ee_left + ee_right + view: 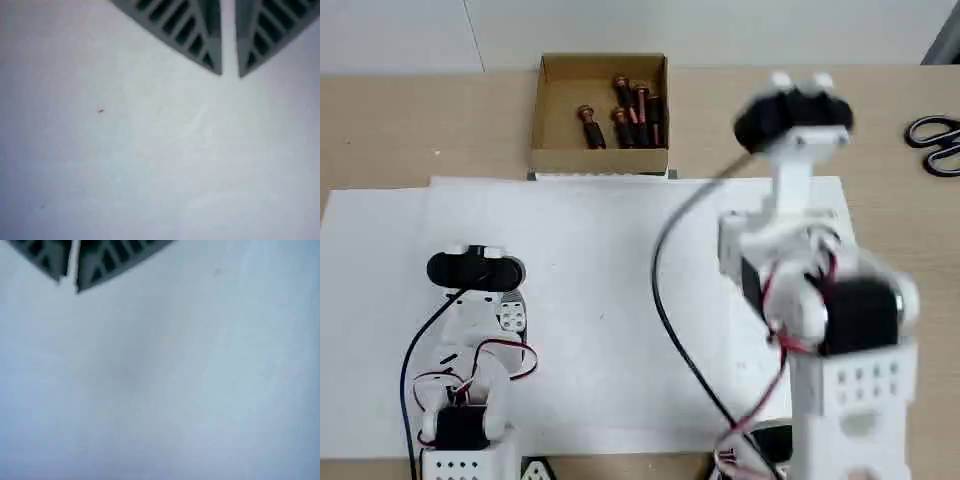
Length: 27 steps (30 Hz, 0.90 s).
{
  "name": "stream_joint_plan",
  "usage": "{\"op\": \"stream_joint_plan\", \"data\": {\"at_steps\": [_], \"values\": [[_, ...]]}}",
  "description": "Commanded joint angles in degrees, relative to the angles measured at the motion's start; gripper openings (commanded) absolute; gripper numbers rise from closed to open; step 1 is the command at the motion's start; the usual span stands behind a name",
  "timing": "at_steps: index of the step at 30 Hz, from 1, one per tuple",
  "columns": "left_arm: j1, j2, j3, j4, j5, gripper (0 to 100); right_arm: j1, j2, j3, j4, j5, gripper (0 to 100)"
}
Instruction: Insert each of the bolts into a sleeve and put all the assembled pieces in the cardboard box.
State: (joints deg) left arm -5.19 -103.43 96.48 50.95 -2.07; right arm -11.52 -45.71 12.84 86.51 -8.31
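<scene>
Several bolts [623, 118] lie in the cardboard box [548, 152]

Each bolt wears a dark sleeve, and the box sits at the far edge of the white paper [620, 330]. The left gripper [230, 75] and right gripper [68, 285] hang over bare paper, jaws nearly pressed together and pinching nothing. Scissors [935, 143] lie far right.

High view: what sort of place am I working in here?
Probably a lab or hobby workbench: a wooden table with a white paper sheet spread as a work mat, a small cardboard box holding assembled bolts, and scissors lying off the sheet.
</scene>
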Motion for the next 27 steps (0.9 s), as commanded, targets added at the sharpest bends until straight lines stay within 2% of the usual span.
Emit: {"op": "stream_joint_plan", "data": {"at_steps": [1,8,16,21,27], "values": [[0.0,-0.4,-0.2,0.0,0.3,1,2.9,-12.4,17.8,-6.9,-0.4,0.4],[0.0,-0.4,-0.2,0.0,0.3,1,7.9,-32.3,45.0,-18.1,-0.3,0.4],[0.0,-0.4,-0.2,0.0,0.3,1,8.0,-48.2,65.5,-22.3,1.9,0.4],[0.0,-0.4,-0.2,0.0,0.3,1,8.0,-58.9,72.9,-22.9,5.0,0.4],[0.0,-0.4,-0.2,0.0,0.3,1,8.0,-58.1,74.0,-24.4,1.8,0.4]]}}
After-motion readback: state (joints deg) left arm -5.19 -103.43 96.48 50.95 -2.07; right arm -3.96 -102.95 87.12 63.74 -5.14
